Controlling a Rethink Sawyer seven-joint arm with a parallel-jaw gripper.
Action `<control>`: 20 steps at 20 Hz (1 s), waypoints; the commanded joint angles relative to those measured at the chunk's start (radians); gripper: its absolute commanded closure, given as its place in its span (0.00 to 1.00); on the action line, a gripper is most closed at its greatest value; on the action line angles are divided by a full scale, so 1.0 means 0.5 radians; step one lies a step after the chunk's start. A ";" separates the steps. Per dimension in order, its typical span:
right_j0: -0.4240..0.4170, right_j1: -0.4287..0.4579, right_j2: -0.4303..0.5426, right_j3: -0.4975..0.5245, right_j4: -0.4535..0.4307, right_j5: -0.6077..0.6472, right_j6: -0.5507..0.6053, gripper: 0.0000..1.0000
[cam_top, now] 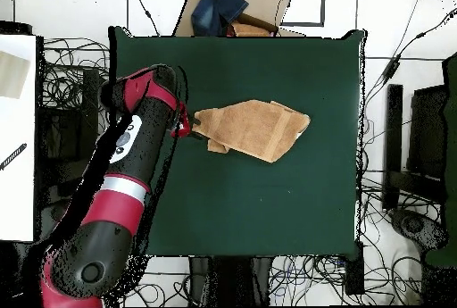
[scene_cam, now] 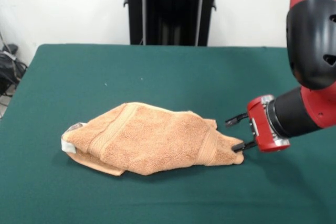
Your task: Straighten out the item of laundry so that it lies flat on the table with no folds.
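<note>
From the front, the towel [scene_cam: 152, 139] lies bunched and folded over itself on the green table [scene_cam: 157, 72], a long lump with its white tag [scene_cam: 69, 145] at one end and a tapering corner at the other, where the gripper [scene_cam: 237, 133] comes in sideways from the red and black arm [scene_cam: 310, 77]. The two black fingers stand apart, fully open: the lower finger [scene_cam: 240, 146] touches the towel's pointed corner, while the upper one is clear above the cloth, so nothing is clamped between them yet. The risk I judge from here is that closing at this height catches only the top layer or a thin edge, so a pull drags the whole bundle across the felt rather than unfolding it, or the corner slips free. From overhead, the towel [cam_top: 254, 129] sits near the middle of the table [cam_top: 268, 215], an uneven folded shape, and the gripper [cam_top: 185, 127] is right at its nearest corner; the arm hides much of the fingers here, so their opening cannot be judged from this view.
</note>
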 commanded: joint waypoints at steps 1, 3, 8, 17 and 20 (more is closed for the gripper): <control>-0.025 0.183 0.110 0.045 -0.054 -0.362 0.413 0.00; -0.014 0.188 0.130 0.054 -0.042 -0.374 0.420 0.00; 0.016 0.156 0.163 0.071 0.002 -0.339 0.448 0.00; 0.029 0.055 0.215 0.173 0.022 -0.336 0.390 0.00; 0.035 0.026 0.226 0.206 0.028 -0.332 0.377 0.00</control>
